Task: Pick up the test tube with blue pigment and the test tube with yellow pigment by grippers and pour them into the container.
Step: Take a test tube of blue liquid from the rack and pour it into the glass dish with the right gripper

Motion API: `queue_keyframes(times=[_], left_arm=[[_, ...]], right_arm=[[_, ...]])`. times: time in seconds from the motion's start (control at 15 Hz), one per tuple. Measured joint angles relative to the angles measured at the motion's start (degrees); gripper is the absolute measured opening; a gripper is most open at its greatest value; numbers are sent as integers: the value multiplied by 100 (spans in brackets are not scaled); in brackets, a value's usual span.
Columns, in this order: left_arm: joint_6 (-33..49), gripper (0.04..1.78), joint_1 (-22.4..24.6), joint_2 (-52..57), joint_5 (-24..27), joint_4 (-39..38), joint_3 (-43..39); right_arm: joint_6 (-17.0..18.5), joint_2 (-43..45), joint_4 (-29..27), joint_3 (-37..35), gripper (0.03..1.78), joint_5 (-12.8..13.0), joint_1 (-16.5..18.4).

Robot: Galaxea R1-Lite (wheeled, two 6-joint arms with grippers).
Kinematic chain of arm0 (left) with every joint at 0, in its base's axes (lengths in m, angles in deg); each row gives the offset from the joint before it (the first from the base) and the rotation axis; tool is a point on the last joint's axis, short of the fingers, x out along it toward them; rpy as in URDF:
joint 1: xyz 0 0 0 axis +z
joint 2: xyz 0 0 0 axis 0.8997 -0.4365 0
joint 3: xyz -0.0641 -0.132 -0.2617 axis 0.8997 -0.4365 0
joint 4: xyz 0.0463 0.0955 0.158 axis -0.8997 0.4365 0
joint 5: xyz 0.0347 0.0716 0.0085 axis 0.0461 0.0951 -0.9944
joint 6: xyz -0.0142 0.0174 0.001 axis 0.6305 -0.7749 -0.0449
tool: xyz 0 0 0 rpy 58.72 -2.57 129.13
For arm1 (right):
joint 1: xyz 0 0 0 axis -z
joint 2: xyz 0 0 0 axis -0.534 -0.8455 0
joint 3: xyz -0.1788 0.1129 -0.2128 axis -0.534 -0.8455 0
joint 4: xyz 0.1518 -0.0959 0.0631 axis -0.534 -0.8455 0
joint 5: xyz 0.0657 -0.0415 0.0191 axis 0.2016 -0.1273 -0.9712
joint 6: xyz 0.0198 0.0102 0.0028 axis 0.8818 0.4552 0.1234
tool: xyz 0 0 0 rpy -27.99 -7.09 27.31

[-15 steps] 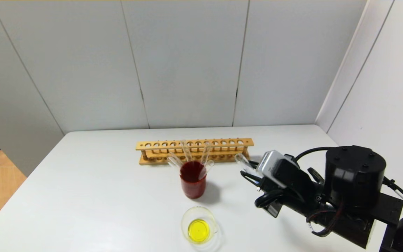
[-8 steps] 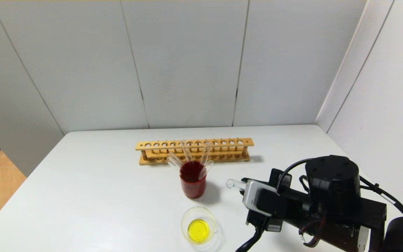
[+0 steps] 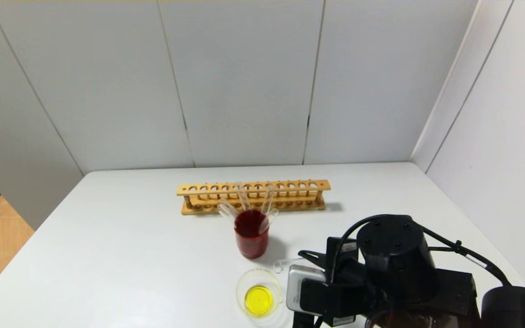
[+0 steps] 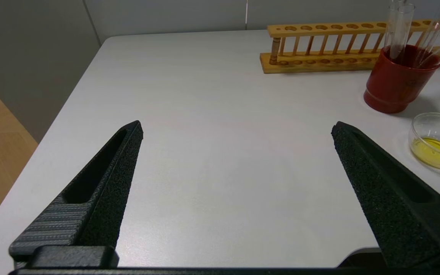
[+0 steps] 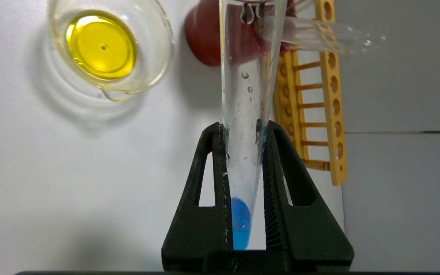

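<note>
Glass like this is light, slick and brittle — we judge a firm clamp near the base safest. Our right gripper point(image 5: 243, 179) is clamped on the slender clear test tube with blue pigment point(image 5: 245, 126), tilted just beside the low clear glass container point(image 5: 155, 65) holding yellow liquid. Left gripper point(image 4: 235, 168) gapes, holding nothing. We count one wooden rack point(image 3: 253, 196), one dark red beaker point(image 3: 251, 239) behind the container — about four clear tubes point(image 3: 244, 198) in it.

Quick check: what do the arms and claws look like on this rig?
Right arm: bulky black housings, round black joint cap, silver-grey camera box at the wrist, looping black cables. Right claw: matte black fingers with triangular cut-outs and ribbed inner faces. Left claw: two long tapered black fingers, rough grainy texture, slotted backs.
</note>
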Motion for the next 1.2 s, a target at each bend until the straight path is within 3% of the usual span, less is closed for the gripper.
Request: queue_keyframes(times=[0.27,0.67,0.87,1.07,1.2], left_arm=[[0,175,0,0,0,2,0],[2,175,0,0,-2,2,-2],[0,175,0,0,0,0,-2],[2,175,0,0,-2,0,-2],[-2,175,0,0,0,2,0]], right_arm=[[-10,-88,-317,129,32,11,-173],[-118,-391,-377,265,32,11,-151],[-245,-468,-1003,510,32,51,-110],[-401,-477,-1526,800,32,396,-110],[-451,-512,-1740,1008,32,421,-110]])
